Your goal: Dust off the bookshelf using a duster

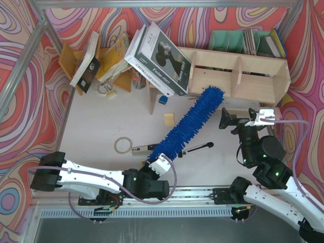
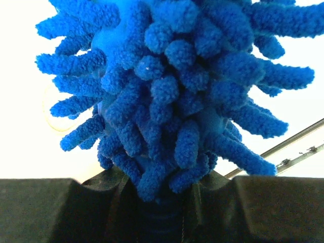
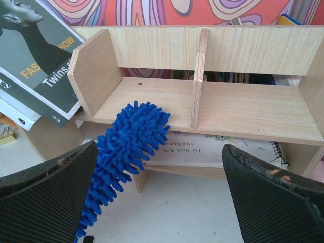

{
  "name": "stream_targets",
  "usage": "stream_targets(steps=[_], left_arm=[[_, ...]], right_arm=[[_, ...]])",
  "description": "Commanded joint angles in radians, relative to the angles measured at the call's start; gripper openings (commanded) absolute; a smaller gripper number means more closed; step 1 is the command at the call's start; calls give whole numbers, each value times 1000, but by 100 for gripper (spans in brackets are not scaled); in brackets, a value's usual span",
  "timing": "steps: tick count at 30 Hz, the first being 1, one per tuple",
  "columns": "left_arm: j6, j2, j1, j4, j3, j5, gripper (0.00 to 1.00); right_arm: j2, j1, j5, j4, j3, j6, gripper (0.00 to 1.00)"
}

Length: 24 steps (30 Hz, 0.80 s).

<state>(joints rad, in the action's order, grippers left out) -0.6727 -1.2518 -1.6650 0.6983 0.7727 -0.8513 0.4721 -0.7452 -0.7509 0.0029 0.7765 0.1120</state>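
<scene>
Blue fluffy microfibre duster (image 1: 190, 121) slants from your left gripper (image 1: 158, 164), whose fingers pinch its handle end, up to the large pale plywood bookshelf (image 1: 253, 68). Its tip lies at the front edge of the upper board, at the left compartment. Your right gripper (image 1: 226, 120) hovers before the shelf, fingers spread wide, just beside the duster.
</scene>
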Motion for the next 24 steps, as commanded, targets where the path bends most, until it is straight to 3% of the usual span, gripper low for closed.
stream_targets(steps=[1, 7, 15, 20, 24], left_arm=[[39, -31, -4, -89, -28, -31, 0], [149, -111, -4, -145, 19, -49, 0], [353, -53, -3, -332, 7, -124, 0], [291, 63, -4, -253, -16, -124, 0], [159, 89, -5, -98, 1, -26, 0]], right_arm=[[-1, 1, -14, 11, 3, 7, 99], [5, 1, -14, 11, 4, 6, 99], [-6, 1, -19, 12, 1, 7, 99], [-5, 0, -21, 9, 1, 7, 99], [-4, 0, -22, 12, 1, 6, 99]])
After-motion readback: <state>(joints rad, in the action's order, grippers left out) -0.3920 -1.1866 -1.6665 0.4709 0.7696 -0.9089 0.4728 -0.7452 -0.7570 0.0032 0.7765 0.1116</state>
